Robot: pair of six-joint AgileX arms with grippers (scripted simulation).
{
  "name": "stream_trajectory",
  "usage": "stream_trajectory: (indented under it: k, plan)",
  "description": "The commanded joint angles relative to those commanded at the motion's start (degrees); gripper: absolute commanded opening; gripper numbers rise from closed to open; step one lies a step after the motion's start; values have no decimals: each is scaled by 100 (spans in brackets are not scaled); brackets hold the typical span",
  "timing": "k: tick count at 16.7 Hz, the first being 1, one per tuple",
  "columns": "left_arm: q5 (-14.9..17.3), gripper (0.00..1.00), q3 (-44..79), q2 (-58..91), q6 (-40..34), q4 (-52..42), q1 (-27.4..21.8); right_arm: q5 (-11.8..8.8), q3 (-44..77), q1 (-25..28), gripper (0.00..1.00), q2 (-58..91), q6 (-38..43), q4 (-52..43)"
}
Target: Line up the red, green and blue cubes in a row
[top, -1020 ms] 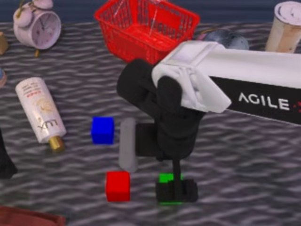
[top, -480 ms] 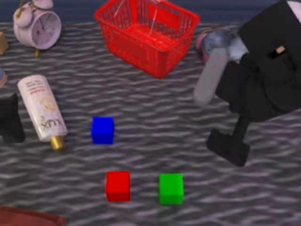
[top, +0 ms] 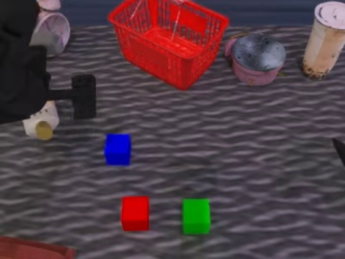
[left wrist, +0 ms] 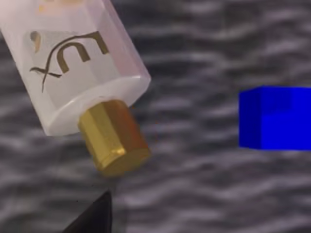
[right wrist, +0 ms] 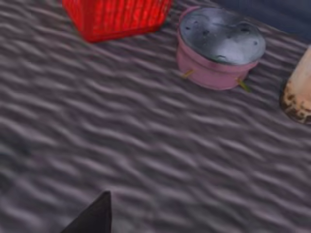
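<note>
The blue cube sits alone left of centre and also shows in the left wrist view. The red cube and green cube stand side by side nearer the front, a gap between them. My left gripper hovers open and empty up and to the left of the blue cube; one dark fingertip shows in its wrist view. My right gripper is drawn back to the right edge, open and empty, with one fingertip in view.
A white Lux bottle with a gold cap lies partly under my left arm. At the back stand an alarm clock, a red wire basket, a pink lidded pot and a cup.
My right gripper let go of the green cube and withdrew to the right edge. My left arm swung in from the left over the bottle, whose cap now shows farther up and left.
</note>
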Motion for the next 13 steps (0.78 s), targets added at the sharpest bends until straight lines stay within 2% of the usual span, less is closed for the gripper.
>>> stream_trajectory:
  k: [7,13]
  plan:
    - [-1,100,2451,2974,-558,-1576,-641,231,-2374,-1194,100,-2824,1053,1579]
    - [-12,100,3132,3728,-705,-1952,-812,340,-2932,-1480,100,-3609,1325,2037]
